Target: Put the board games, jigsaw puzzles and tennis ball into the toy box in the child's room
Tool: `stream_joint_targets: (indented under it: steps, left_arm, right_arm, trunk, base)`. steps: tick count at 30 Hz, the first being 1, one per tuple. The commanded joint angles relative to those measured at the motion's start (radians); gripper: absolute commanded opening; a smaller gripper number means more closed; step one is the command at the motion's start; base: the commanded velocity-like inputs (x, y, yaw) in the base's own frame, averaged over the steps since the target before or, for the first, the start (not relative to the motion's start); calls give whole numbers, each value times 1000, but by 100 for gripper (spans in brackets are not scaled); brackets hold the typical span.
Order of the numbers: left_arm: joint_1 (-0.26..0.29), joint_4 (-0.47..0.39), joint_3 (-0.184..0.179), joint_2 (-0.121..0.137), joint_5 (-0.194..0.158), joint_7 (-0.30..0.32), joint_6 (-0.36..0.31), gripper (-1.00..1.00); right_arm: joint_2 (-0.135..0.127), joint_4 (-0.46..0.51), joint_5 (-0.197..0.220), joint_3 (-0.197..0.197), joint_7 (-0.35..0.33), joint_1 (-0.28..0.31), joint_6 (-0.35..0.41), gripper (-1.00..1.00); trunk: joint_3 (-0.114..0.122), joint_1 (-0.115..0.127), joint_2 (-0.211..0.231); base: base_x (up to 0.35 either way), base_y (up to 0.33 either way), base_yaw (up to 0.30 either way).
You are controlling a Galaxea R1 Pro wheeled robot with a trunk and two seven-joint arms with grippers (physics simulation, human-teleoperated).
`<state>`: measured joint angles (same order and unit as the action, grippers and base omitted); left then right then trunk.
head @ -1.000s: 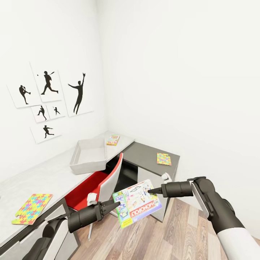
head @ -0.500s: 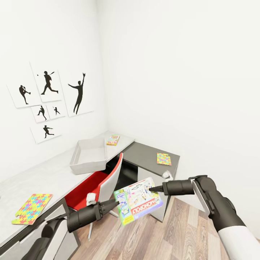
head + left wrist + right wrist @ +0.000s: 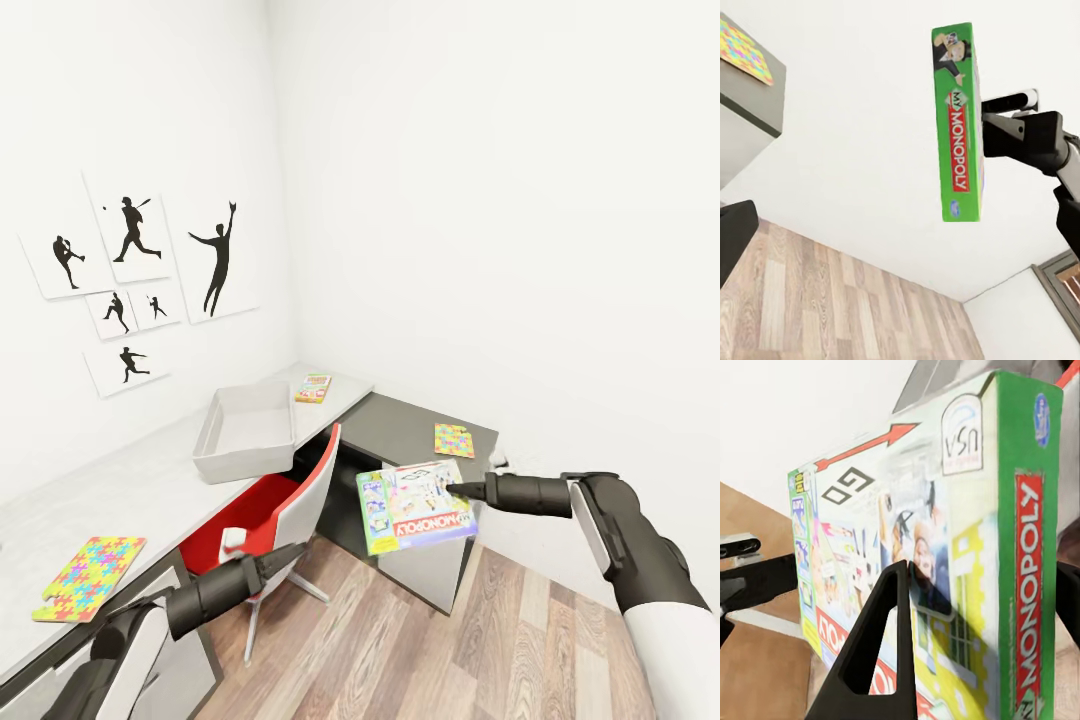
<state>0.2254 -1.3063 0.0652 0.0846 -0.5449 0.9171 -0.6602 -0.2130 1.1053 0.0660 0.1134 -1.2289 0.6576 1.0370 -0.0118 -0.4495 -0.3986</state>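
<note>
One board game (image 3: pixel 415 505), a green-edged Monopoly box, is hanging in the air above the wood floor (image 3: pixel 500 640), just in front of the dark end of the table (image 3: pixel 400 425). The right gripper (image 3: pixel 462 489) is pinching it by its edge nearest the right arm; in the right wrist view a dark finger (image 3: pixel 874 649) is lying flat against the printed face of the box (image 3: pixel 945 577) while the other finger is sitting behind it at the green side. In the left wrist view the box (image 3: pixel 960 124) is showing edge-on, with the right arm's fingers clamped on its far side.

The left gripper (image 3: pixel 295 553) is pointing toward the game but standing apart from it, holding nothing; its fingers are wide open, far apart.

On the table the toy box (image 3: pixel 245 430) is sitting on the pale top, with a second board game (image 3: pixel 314 388) just beyond it near the corner. One jigsaw puzzle (image 3: pixel 454 440) is lying on the dark top, another (image 3: pixel 88 577) on the pale top nearer the robot. A red chair (image 3: pixel 270 510) is standing beside the table.
</note>
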Motion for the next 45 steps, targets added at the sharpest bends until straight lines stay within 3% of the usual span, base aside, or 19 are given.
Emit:
stream_joint_targets:
  steps: [1, 9, 15, 20, 25, 27, 32, 39, 45]
  left_arm:
    - [1, 0, 1, 0, -5, 0, -7, 100]
    - [-1, -8, 52, 0, -8, -18, -43, 100]
    - [-1, -16, 66, -7, -7, -38, -79, 100]
    - [-2, -40, 92, -16, -11, -118, -95, 100]
    - [-10, -99, 111, -41, -12, -207, -120, 100]
    - [-17, -138, 119, -61, -12, -253, -173, 100]
    - [-19, -156, 131, -69, -15, -272, -210, 100]
    - [-23, -165, 177, -71, -55, -281, -243, 100]
    - [-25, -167, 190, -71, -68, -283, -249, 100]
  right_arm:
    - [0, 0, 7, 1, 1, 0, 10, -100]
    - [-36, -9, 7, 85, 48, 31, 10, -100]
    - [-39, -42, 9, 111, 86, 88, 10, -100]
    - [-39, -102, 14, 118, 96, 145, 10, -100]
    - [-36, -170, 25, 123, 99, 186, 10, -100]
    - [-34, -188, 32, 123, 102, 193, 10, -100]
    - [-32, -201, 34, 122, 105, 198, -1, -100]
    - [-33, -207, 36, 123, 109, 201, -9, -100]
    - [-32, -206, 36, 124, 108, 198, -12, -100]
  trunk:
    - [-1, -1, -1]
    - [-1, -1, -1]
    - [-1, -1, -1]
    - [-1, -1, -1]
    - [-1, -1, -1]
    - [-1, -1, -1]
    - [-1, -1, -1]
    - [-1, -1, -1]
    - [-1, -1, -1]
  base:
    - [0, 0, 0]
    - [0, 0, 0]
    - [0, 0, 0]
    - [0, 0, 0]
    - [0, 0, 0]
    - [0, 0, 0]
    - [0, 0, 0]
    - [0, 0, 0]
    - [44, 0, 0]
